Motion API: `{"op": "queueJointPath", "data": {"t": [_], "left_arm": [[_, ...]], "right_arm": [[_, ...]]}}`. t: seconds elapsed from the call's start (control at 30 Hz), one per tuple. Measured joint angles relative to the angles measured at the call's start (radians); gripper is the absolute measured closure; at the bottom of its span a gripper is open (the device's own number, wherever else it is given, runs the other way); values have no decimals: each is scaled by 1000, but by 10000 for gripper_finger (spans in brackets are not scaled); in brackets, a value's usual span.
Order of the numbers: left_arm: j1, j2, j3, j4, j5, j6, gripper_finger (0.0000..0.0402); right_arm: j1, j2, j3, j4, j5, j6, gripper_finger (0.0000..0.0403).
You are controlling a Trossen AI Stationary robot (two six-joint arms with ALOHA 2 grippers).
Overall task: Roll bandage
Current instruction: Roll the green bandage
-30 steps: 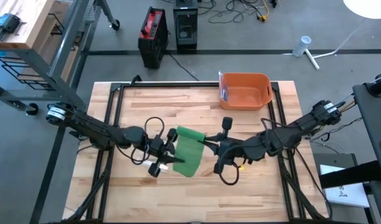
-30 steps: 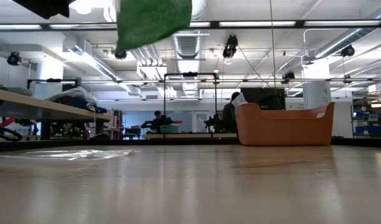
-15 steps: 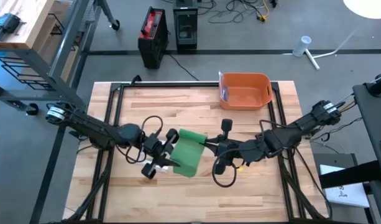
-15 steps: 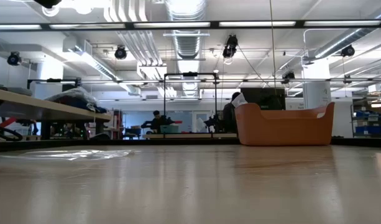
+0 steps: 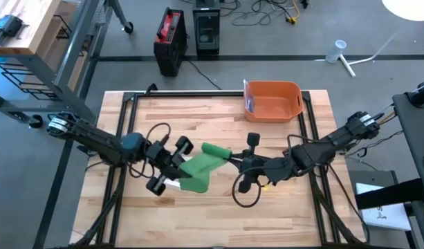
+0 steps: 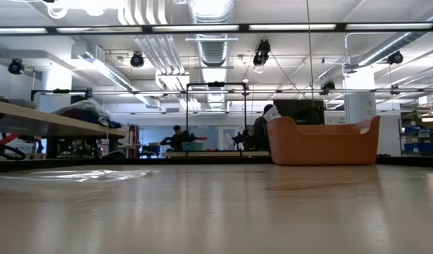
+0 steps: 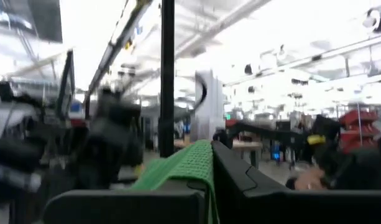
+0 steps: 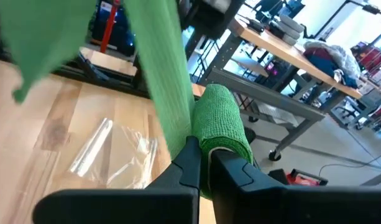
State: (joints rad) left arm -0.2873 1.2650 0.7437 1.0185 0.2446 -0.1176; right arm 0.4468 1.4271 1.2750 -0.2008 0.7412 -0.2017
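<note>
Your right claw (image 5: 232,160) is clamped on the rolled end of the green bandage (image 5: 198,169), held above the middle of the surface (image 5: 218,114). Its loose tail runs leftward into your left claw (image 5: 171,173), pinched shut on it.

Counting one green bandage (image 5: 198,169), one orange bin (image 5: 272,101), one clear plastic wrapper (image 8: 112,155), two pincers: left pincer (image 5: 176,176), right pincer (image 5: 232,158), over one surface (image 5: 218,121).
</note>
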Motion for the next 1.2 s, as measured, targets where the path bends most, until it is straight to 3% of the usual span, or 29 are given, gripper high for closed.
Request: {"op": "queueJointPath", "data": {"t": [0.1, 0.23, 0.3, 0.5, 0.57, 0.73, 0.9, 1.03, 1.2], "left_arm": [[0, -10, 0, 46, -4, 0, 401], [4, -18, 15, 20, -99, 12, 401], [14, -34, 16, -13, -141, 22, 401], [53, -117, 16, -160, -280, 10, 401], [70, -134, 16, -194, -307, 10, 399], [118, -135, 16, -252, -309, -21, 397], [154, -108, 16, -279, -308, -87, 396], [177, -100, 16, -300, -292, -130, 365], [215, -95, 16, -395, -281, -153, 294]], "right_arm": [[-7, 5, -22, 4, -2, 34, 394], [-7, 9, -48, -2, -51, 78, 394], [-7, 9, -55, 1, -106, 100, 394], [12, 7, -59, -2, -122, 100, 394], [13, 7, -59, -2, -184, 101, 394], [8, 15, -59, 53, -383, 139, 394], [13, 14, -59, 72, -426, 145, 394], [12, 15, -59, 72, -462, 151, 394], [13, 22, -59, 75, -507, 155, 394]]}}
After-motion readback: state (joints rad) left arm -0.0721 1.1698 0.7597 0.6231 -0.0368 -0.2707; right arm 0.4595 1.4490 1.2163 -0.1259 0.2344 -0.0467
